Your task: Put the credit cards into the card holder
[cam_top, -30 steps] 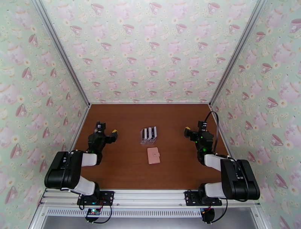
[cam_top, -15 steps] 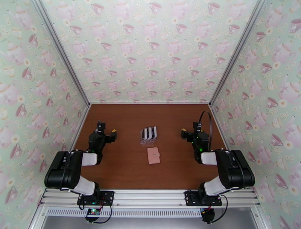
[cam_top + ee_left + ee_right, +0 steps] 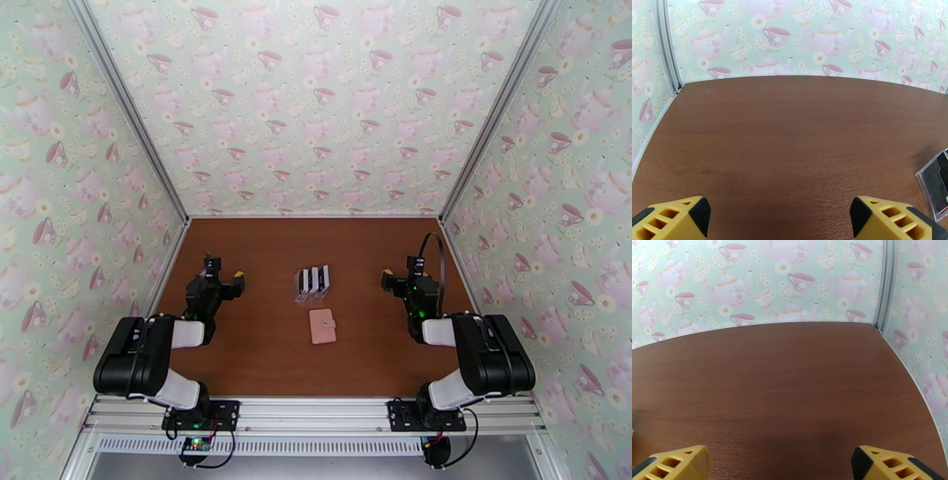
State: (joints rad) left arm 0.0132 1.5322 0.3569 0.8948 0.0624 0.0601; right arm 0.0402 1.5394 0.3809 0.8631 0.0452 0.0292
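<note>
The card holder [image 3: 322,325] is a small pink wallet lying closed flat on the brown table, near the middle. Just behind it, the credit cards [image 3: 314,278], black and white, stand on edge in a clear slotted rack [image 3: 311,294]. My left gripper [image 3: 224,270] rests low at the left of the table, open and holding nothing, well to the left of the rack. My right gripper [image 3: 399,270] mirrors it on the right, open with nothing between its fingers. In the left wrist view my left gripper [image 3: 780,219] is spread wide, and the rack's corner [image 3: 936,189] shows at the right edge.
Teacup-patterned walls close in the table [image 3: 261,363] at the back and both sides. Bare wood [image 3: 782,390] lies ahead of my right gripper [image 3: 780,465] up to the back wall. A metal corner post [image 3: 884,283] stands at the far right.
The right arm has shifted slightly left, then come almost to rest. The left arm, wallet and rack have not moved.
</note>
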